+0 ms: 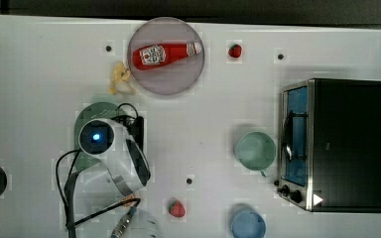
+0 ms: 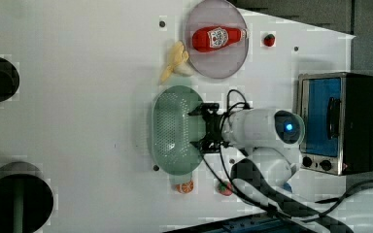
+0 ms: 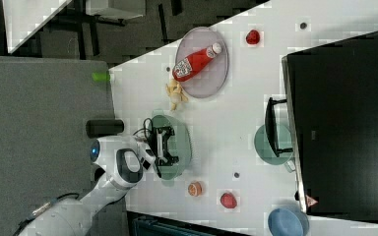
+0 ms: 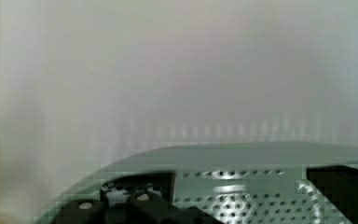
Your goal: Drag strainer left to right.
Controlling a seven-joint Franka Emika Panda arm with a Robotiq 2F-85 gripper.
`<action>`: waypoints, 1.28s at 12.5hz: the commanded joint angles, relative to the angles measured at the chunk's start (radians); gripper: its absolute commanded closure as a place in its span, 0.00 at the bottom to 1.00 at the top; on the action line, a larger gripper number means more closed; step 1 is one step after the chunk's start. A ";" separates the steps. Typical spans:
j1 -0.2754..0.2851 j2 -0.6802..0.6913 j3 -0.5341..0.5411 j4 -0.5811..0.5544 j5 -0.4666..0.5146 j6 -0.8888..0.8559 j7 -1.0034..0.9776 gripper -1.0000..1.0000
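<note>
The pale mint-green strainer (image 2: 175, 128) lies on the white table below the grey plate in the left view. My arm hides much of the strainer (image 1: 97, 110) in the top view. The gripper (image 2: 197, 128) reaches down into the strainer at the side toward the left view's right. It is open, its two black fingers spread wide over the perforated base. The right view shows the gripper (image 3: 166, 145) low over the strainer (image 3: 181, 142). In the wrist view one finger (image 4: 140, 198) stands at each side, with the holed base of the strainer (image 4: 242, 186) between them.
A grey plate (image 1: 171, 79) with a ketchup bottle (image 1: 166, 53) sits at the back, a banana (image 1: 120, 78) beside it. A green cup (image 1: 255, 150) and a toaster oven (image 1: 337, 144) stand at the top view's right. A blue cup (image 1: 248, 224) and strawberries (image 1: 177, 208) lie nearby.
</note>
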State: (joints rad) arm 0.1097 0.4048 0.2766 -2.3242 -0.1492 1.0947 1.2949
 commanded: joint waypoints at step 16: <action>-0.044 -0.041 -0.392 -0.066 -0.013 0.009 -0.393 0.00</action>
State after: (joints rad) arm 0.0603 0.3633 -0.0998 -2.3867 -0.1534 1.0869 1.0205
